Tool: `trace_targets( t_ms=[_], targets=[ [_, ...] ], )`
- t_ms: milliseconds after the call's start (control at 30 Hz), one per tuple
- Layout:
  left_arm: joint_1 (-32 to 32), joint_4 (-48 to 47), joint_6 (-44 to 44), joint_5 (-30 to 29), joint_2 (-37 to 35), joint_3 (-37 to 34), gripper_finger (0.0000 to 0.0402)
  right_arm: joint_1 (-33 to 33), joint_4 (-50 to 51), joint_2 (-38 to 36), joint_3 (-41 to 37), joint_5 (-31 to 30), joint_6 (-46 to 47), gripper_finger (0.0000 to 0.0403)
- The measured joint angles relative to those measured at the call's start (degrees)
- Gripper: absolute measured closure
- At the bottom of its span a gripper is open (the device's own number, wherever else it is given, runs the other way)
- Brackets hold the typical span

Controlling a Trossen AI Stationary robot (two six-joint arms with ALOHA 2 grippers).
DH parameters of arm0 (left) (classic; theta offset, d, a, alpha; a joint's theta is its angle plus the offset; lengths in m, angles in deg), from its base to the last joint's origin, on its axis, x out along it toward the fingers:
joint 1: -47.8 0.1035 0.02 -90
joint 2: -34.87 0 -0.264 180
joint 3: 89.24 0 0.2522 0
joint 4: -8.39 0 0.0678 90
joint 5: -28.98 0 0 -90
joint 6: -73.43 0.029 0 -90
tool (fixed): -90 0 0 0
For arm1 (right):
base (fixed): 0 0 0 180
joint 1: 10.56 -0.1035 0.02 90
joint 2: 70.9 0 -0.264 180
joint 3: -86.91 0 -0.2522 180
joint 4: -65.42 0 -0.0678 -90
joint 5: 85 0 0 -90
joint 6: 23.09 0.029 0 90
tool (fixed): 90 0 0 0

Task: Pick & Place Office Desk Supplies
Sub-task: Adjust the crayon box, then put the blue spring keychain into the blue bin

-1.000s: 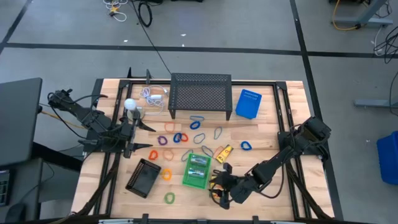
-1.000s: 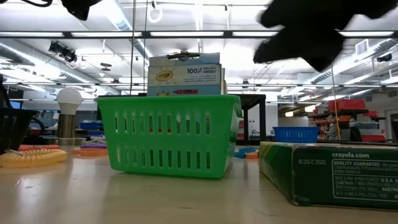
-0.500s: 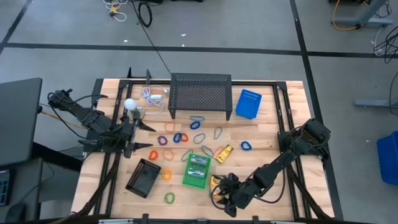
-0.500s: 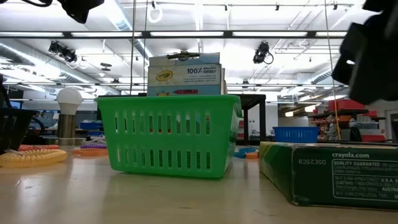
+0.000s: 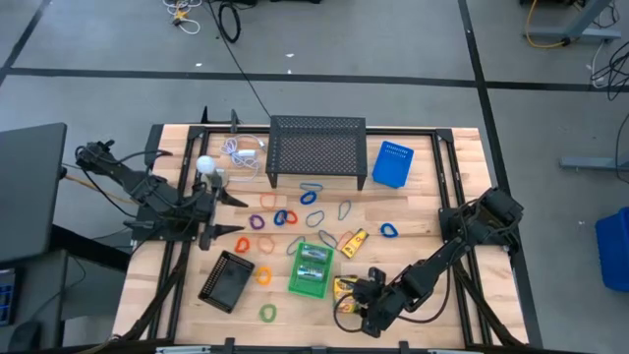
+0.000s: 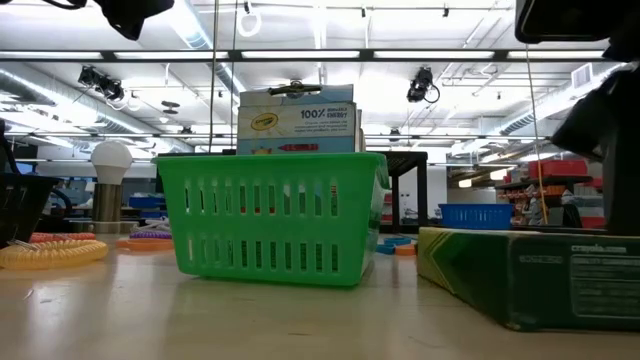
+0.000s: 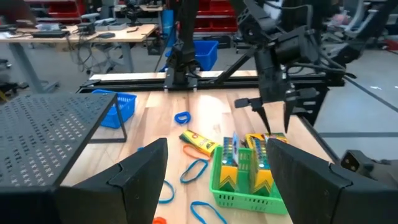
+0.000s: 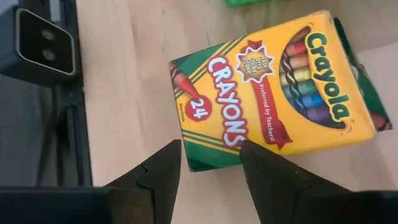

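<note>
right end effector poised over a crayon box near the green basket

we had the right end effector hanging low over the near edge of the counter, its fingers parted and bare, holding nothing. in the right wrist view a yellow crayon box lay flat on the wood just past the fingertips, not between them. seen from above, that box sat just right of the green basket.

to do this pick well, we judged the fingers should straddle the box across its narrow width, come down until they nearly met the counter, and only then close; a grip on one corner would likely let the box swing.

the left end effector waited, spread wide and empty, over the left side of the counter.

the green basket already held crayon boxes standing on edge, as the left wrist view showed. the black tray to its left looked empty, though we could not be sure. another crayon box and many coloured loops lay loose on the counter, far of the basket.
</note>
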State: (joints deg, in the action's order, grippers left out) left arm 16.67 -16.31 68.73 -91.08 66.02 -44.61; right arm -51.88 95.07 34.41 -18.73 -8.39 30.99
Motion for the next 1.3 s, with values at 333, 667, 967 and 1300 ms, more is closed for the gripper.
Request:
trace_targets(
  t_ms=[333,667,967,1300],
  targets=[
    [0.0,5.1,-1.9,-1.5,5.8,0.0,0.0118,0.0,18.3,-0.1,0.0,-0.4,4.1,0.0223],
    [0.0,6.8,-1.8,-1.3,8.0,0.0,0.0118,-1.5,26.9,-0.9,-0.3,-5.0,12.3,0.0225],
    [0.0,6.8,1.1,0.2,7.8,0.0,0.0118,-5.4,25.9,-11.9,0.2,-10.9,19.4,0.0253],
    [0.0,6.9,3.6,4.9,7.5,0.0,0.0118,-0.1,16.3,-20.5,0.2,-5.0,17.1,0.0227]
  ],
)
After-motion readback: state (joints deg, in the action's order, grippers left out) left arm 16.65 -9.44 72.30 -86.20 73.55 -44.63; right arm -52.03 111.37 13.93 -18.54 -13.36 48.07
